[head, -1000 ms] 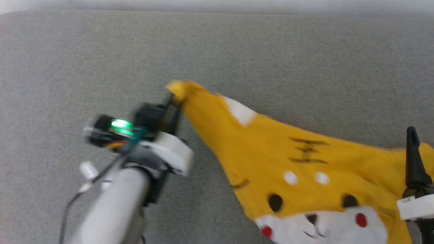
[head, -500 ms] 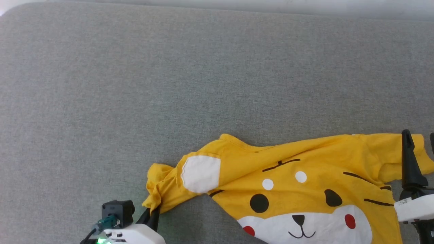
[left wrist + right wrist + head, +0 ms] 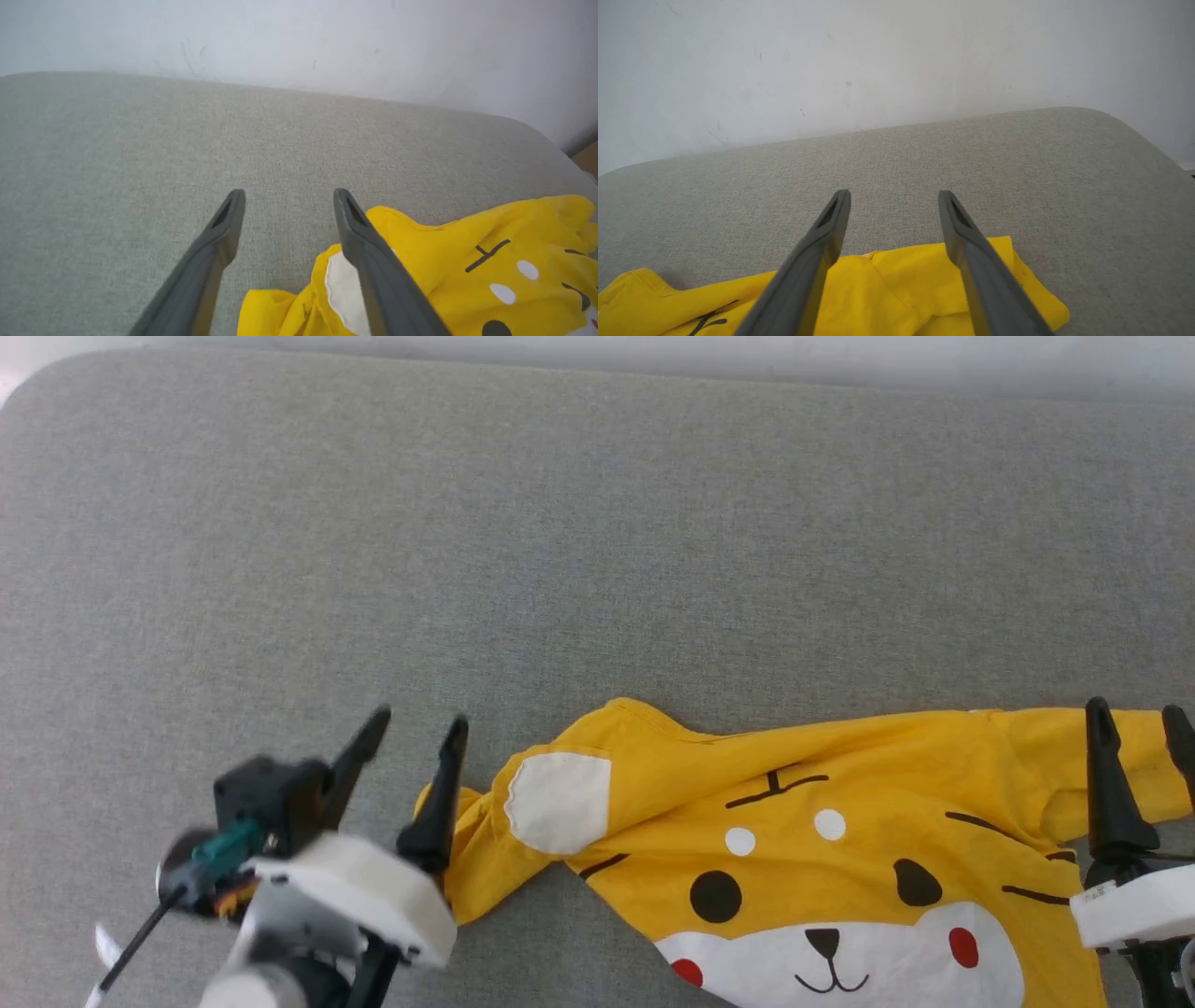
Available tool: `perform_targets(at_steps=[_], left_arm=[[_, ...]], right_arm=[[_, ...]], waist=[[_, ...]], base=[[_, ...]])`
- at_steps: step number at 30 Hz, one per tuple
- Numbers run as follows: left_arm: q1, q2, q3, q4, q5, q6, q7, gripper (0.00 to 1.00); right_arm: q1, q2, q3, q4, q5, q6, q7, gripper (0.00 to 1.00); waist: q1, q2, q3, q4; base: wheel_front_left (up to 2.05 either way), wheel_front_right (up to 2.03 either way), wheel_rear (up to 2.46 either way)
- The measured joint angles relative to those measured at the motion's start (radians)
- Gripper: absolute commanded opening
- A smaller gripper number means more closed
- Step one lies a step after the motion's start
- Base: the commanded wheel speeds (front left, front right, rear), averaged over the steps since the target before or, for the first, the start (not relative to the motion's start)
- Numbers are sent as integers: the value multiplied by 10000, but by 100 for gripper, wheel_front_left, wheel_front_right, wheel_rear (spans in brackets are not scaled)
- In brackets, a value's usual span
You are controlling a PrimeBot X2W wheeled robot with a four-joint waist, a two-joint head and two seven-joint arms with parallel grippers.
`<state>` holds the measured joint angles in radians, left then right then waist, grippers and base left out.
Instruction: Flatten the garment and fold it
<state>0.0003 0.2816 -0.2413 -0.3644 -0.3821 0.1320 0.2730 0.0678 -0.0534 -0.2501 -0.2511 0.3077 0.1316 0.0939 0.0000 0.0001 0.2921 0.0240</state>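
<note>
Flattening is in hand: the small bright-yellow cartoon-face T-shirt (image 3: 794, 821) lies rumpled on the grey fabric surface (image 3: 560, 523). The left end effector (image 3: 419, 719) stands apart and empty beside the bunched sleeve (image 3: 457, 859). The right end effector (image 3: 1134, 709) stands apart over the other sleeve. The next move probably calls for pinching the bunched sleeve and spreading it outward.

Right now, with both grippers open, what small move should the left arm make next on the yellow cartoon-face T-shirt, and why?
Probably lower the open left gripper onto the bunched sleeve beside it, close, and draw it leftward. The bright-yellow cartoon-face T-shirt is crumpled at that end on the grey fabric surface, so it isn't flat yet.
</note>
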Motion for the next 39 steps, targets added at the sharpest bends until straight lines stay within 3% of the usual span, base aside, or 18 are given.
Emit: perform_targets(at_steps=[4, 12, 19, 20, 21, 22, 25, 33, 39], left_arm=[[-1196, 40, -633, 602, 556, -366, 102, 100], [-2632, 6, -1931, 3501, 729, -1605, 1137, 100], [-3222, -150, -2447, 4700, 368, -2048, 1950, 100], [-3355, -125, -2566, 4769, 359, -2119, 2073, 51], [-3480, -92, -2696, 4809, 360, -2196, 2115, 21], [-3578, -65, -2823, 4840, 382, -2226, 2100, 0], [-3771, -153, -2972, 4890, 763, -2253, 1323, 0], [-5798, -186, -2337, 4113, 1941, -1615, -1170, 0], [-7273, 92, -1411, 3973, 2533, -859, -2309, 0]], right_arm=[[-4, 4, 105, 56, 2, 0, 2, 100], [-28, 2, 186, 65, 0, 0, 27, 100], [-21, 2, 98, 111, 2, 0, 27, 100], [-20, 2, 92, 113, 2, 0, 27, 100], [-20, 2, 90, 115, 2, 0, 27, 100], [-20, 2, 96, 117, 4, 0, 27, 100], [-23, 2, 77, 111, 13, 0, 27, 100], [-118, 2, 36, 56, 13, 0, 23, 100], [-435, 0, 136, 174, 115, 0, -79, 100]], waist=[[1, 0, 26, -123], [0, 0, 90, -438], [0, 0, 192, -637], [0, -1, 205, -649], [0, 0, 216, -658], [0, -1, 223, -666], [1, 0, 277, -670], [1, 0, 613, -637], [1, 0, 997, -877]], base=[[0, 0, 0], [0, 0, 0], [0, 0, 0], [0, 0, 0], [0, 0, 0], [0, 0, 0], [0, 0, 0], [0, 0, 0], [0, 0, 0]])
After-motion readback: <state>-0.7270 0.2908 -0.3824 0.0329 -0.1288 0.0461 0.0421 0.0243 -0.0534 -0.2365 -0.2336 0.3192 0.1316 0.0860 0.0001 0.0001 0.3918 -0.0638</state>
